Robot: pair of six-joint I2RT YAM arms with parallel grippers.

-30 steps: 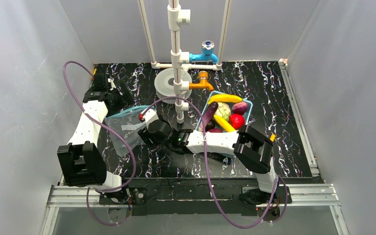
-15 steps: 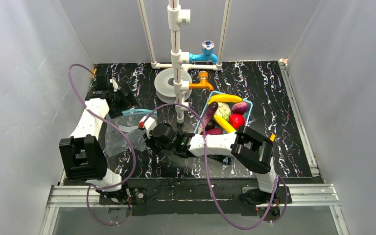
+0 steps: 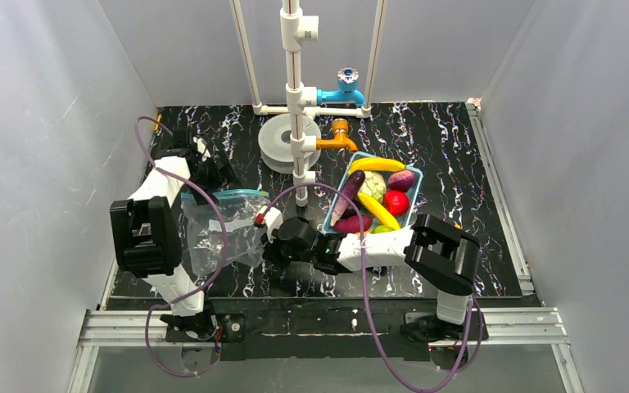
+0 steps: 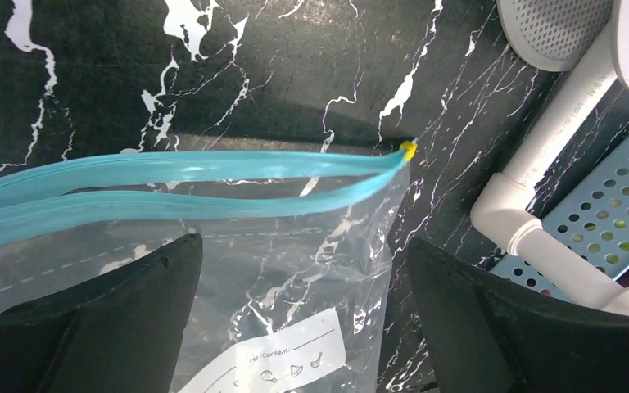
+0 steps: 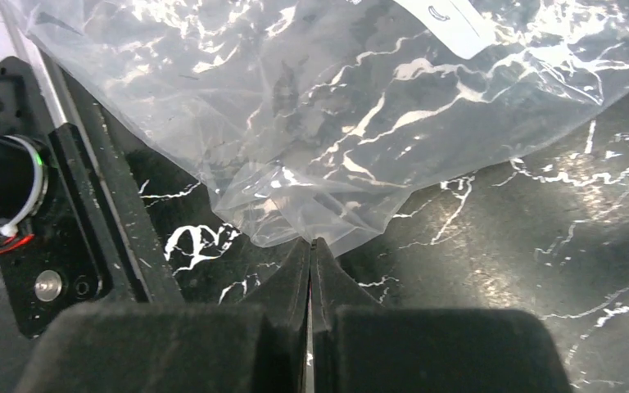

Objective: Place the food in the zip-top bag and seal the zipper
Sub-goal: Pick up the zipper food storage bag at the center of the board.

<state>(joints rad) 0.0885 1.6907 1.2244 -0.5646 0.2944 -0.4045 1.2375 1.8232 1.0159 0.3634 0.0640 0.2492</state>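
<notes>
Pulled back toward the near edge since a second ago, the right gripper (image 5: 311, 246) pinches a corner of the bag (image 3: 217, 229), fingers pressed together; the bag lies flat on the table (image 3: 459, 164), zipper (image 4: 213, 184) parted; the left gripper (image 4: 301, 270) hovers over its mouth, spread wide, empty; the food (image 3: 373, 192) sits in the basket (image 4: 606, 221) alongside.

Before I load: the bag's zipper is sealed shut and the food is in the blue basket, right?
No, the zipper on the zip-top bag is open: left wrist view shows its two strips parted. The food is in the basket.
</notes>
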